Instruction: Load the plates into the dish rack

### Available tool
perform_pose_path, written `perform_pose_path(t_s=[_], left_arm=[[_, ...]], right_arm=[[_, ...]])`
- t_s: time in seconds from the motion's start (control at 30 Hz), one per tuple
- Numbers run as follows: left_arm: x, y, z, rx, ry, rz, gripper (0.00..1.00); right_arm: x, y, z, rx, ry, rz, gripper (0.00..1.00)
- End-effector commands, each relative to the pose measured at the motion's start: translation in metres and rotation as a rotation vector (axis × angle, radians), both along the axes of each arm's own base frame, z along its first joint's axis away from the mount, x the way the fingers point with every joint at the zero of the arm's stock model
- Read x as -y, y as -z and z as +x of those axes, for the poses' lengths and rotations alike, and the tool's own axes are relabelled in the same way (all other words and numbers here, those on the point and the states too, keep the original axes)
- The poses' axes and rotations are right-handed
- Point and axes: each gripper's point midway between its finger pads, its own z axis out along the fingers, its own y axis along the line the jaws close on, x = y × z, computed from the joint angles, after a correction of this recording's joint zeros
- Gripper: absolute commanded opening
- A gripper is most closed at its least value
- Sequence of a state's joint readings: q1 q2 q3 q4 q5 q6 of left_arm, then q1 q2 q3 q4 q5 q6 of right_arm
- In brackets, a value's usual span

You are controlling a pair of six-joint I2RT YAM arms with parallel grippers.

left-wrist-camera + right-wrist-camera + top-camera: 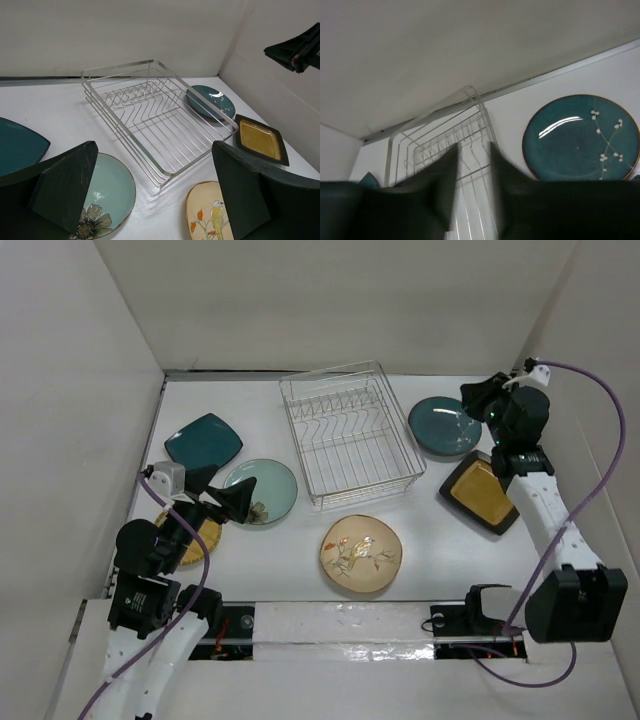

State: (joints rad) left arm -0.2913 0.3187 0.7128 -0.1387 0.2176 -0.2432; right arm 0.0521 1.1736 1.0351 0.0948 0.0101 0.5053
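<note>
While every plate lay flat on the white table [285, 565], the loading looked wholly undone, with all six left to place.

- **Nearest:** the left gripper [225, 502] hung with its jaws spread wide and empty. It sat above the small orange-yellow plate [198, 537], which was half hidden beneath the arm.
- **Just beyond:** the tan round plate with a bird motif [360, 553] and the pale green glassy round plate [265, 490].
- **Farther out:** the black-rimmed yellow square plate [480, 494] on the right and the teal square plate [203, 443] on the left.
- **Between them:** the silver wire dish rack [348, 435], with every slot bare.
- **Farthest:** the teal round plate [443, 426] beside the rack. The right gripper [482, 400] hovered by it, jaws only narrowly parted and gripping nothing.
</note>
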Motion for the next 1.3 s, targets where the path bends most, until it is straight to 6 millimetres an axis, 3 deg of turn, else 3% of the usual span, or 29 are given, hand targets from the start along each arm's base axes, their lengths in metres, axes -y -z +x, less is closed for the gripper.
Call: perform_pose_path(t_s=[0.0,0.07,0.1,0.13,0.17,0.23,0.27,0.33,0.37,0.4,0.47,0.5,0.53,0.6,0.63,0.8,0.83,0.9,1.1,1.17,1.27], left_arm=[[0.001,-0.013,-0.002,0.055,0.007,-0.008,0.99],[0.004,-0.010,-0.001,0.042,0.014,-0.004,0.99],[0.005,-0.008,0.000,0.037,0.020,-0.002,0.99],[0.008,-0.009,-0.001,0.043,0.043,0.003,0.99],[0.011,-0.009,-0.001,0.042,0.055,0.005,0.99],[0.013,-0.007,0.001,0.037,0.058,0.004,0.99],[0.012,-0.006,0.004,0.028,0.051,0.004,0.99],[0.011,-0.004,0.005,0.023,0.043,0.006,0.99],[0.011,-0.004,0.007,0.020,0.040,0.008,0.99],[0.011,-0.002,0.008,0.014,0.037,0.011,0.98],[0.012,-0.001,0.009,0.010,0.039,0.018,0.69],[0.013,0.001,0.009,0.005,0.041,0.020,0.53],[0.012,0.002,0.011,0.001,0.036,0.022,0.24],[0.013,0.004,0.013,-0.011,0.032,0.024,0.06],[0.012,0.004,0.014,-0.016,0.027,0.025,0.00],[0.013,0.009,0.018,-0.036,0.024,0.032,0.00],[0.014,0.010,0.019,-0.039,0.024,0.033,0.00],[0.013,0.011,0.021,-0.046,0.020,0.033,0.00],[0.013,0.016,0.025,-0.069,0.010,0.039,0.09],[0.012,0.016,0.026,-0.072,0.004,0.039,0.10],[0.012,0.018,0.028,-0.079,0.000,0.043,0.12]], right_arm=[[0.032,-0.017,0.034,0.108,-0.046,0.040,0.03],[0.057,-0.001,0.049,0.083,-0.029,0.045,0.00],[0.082,0.001,0.056,0.091,0.020,0.040,0.00],[0.096,0.009,0.063,0.082,0.040,0.026,0.00],[0.109,0.035,0.075,0.029,0.055,0.033,0.00],[0.143,0.053,0.084,0.001,0.111,0.024,0.00],[0.154,0.082,0.094,-0.050,0.114,0.040,0.00],[0.171,0.109,0.102,-0.099,0.092,0.054,0.30],[0.167,0.113,0.112,-0.110,0.035,0.050,0.42],[0.175,0.149,0.116,-0.199,0.040,0.073,0.56],[0.181,0.166,0.122,-0.241,0.032,0.031,0.65],[0.182,0.189,0.123,-0.297,0.031,0.039,0.69],[0.186,0.197,0.123,-0.323,0.042,0.024,0.69],[0.185,0.209,0.126,-0.351,0.026,0.033,0.72],[0.183,0.227,0.127,-0.392,-0.001,0.042,0.73],[0.171,0.252,0.130,-0.489,-0.067,0.084,0.69],[0.171,0.248,0.134,-0.486,-0.077,0.082,0.68],[0.166,0.266,0.129,-0.552,-0.105,0.117,0.65],[0.136,0.289,0.126,-0.613,-0.223,0.208,0.58],[0.133,0.295,0.122,-0.631,-0.221,0.228,0.57],[0.124,0.288,0.123,-0.607,-0.268,0.273,0.53]])
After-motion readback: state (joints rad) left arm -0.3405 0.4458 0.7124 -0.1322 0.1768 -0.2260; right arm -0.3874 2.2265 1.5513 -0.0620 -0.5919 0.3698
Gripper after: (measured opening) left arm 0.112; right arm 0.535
